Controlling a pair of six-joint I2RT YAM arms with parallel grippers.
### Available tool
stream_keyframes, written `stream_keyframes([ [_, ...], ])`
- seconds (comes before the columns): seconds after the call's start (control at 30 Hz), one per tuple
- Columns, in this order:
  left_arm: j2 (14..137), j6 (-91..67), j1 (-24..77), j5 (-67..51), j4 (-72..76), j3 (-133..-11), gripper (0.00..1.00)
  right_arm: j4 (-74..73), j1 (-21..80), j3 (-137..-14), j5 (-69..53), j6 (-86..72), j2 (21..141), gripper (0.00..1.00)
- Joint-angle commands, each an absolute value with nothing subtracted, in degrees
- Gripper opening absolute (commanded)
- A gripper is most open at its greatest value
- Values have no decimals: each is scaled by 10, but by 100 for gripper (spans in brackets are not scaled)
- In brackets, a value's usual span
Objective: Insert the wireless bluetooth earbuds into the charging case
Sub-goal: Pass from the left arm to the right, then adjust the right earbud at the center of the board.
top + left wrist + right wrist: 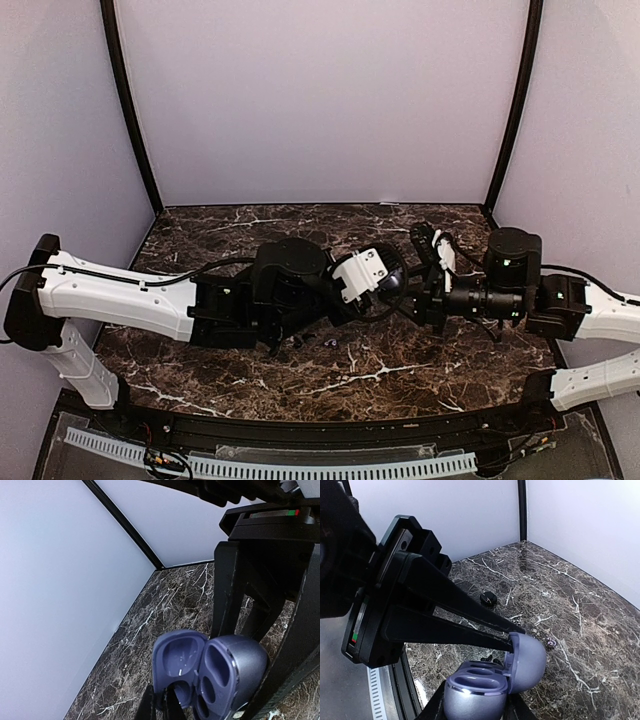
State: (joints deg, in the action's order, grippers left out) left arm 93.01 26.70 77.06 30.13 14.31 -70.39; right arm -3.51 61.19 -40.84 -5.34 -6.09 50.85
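I am clamping my right end effector (476, 707) on the charging case (235, 672) while my left end effector (516, 632), pinched together just above, is propping its lid (529, 662) open.

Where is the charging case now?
In the right wrist view, the charging case sits open at bottom centre within the right claw, the left claw pinching its lid.

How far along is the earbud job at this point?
Done: the charging case is open, lid swung back. In hand: the right tool has its fingers on both sides of the case's base, and the shut left tool touches the lid's rim. Left: both sockets look empty; a dark earbud lies on the marble table, a smaller bud-like thing near the lid. No bud is seated yet.
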Motion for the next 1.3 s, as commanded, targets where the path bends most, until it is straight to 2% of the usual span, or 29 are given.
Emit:
stream_keyframes([
  [0.0, 930, 261, 775, 301, 142, -721, 0, -11, 615, -421, -48, -63, 506, 29],
  [0.13, 927, 261, 776, 293, 144, -717, 0, -11, 615, -419, -46, -60, 499, 21],
  [0.3, 921, 263, 776, 288, 145, -710, 2, -14, 615, -416, -62, -43, 488, 6],
  [0.37, 919, 263, 776, 289, 145, -707, 10, -14, 615, -413, -66, -39, 482, 2],
  [0.4, 917, 262, 776, 288, 144, -707, 19, -14, 615, -412, -67, -37, 480, 1],
  [0.47, 912, 260, 776, 285, 144, -705, 30, -16, 615, -413, -67, -36, 479, 0],
  [0.6, 899, 256, 777, 280, 147, -699, 42, -24, 615, -412, -58, -37, 480, 0],
  [1.0, 788, 226, 777, 216, 110, -639, 52, -3, 614, -370, -44, -31, 443, 0],
  [1.1, 738, 199, 775, 200, 111, -609, 57, 44, 615, -340, -52, -14, 416, 0],
  [1.17, 708, 163, 762, 178, 96, -591, 60, 72, 615, -319, -57, -5, 394, 0],
  [1.27, 677, 64, 687, 132, 56, -566, 60, 102, 614, -297, -73, 11, 370, 0],
])
